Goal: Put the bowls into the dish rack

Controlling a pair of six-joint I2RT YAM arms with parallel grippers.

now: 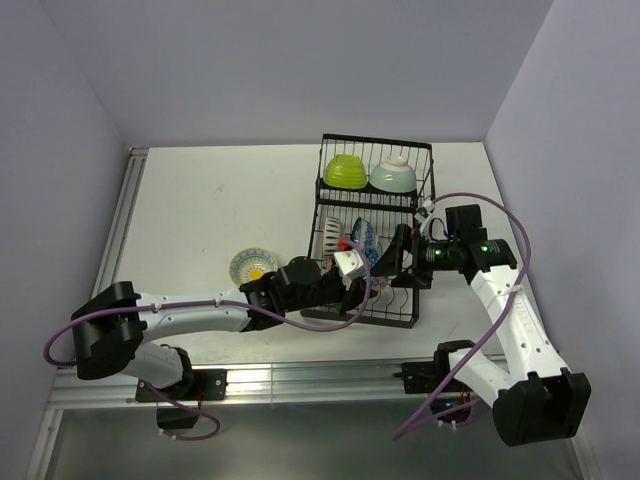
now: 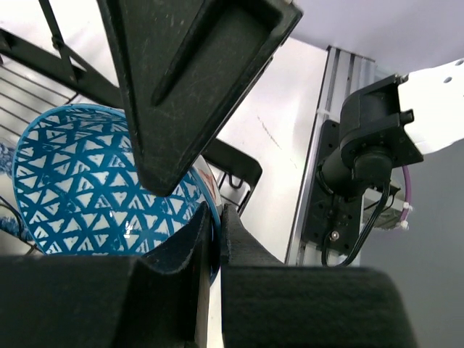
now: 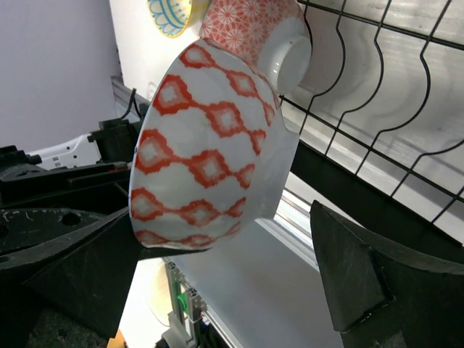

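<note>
- The large black wire dish rack (image 1: 378, 141) stands on the white table (image 1: 220, 200). In its far basket section we see a lime green ceramic bowl (image 1: 345, 171) and a pale mint ceramic bowl (image 1: 393, 175), with a white dark-striped bowl (image 1: 329, 233) in the slots.
- Our left gripper (image 2: 214, 221) has its jaws pinched together on the rim of a round blue triangle-patterned bowl (image 2: 80, 181), held over the rack's near end.
- Our right gripper (image 3: 225, 225) has its jaws wide apart, either side of the same bowl, white with red diamonds (image 3: 210, 145) on its outside. Our left gripper supports that bowl.
- Both grippers crowd one spot. We judge that a bump could twist the bowl out of its thin rim pinch.
- A small yellow-and-blue bowl (image 1: 252, 265) sits on the table beside the rack, not yet loaded.
</note>
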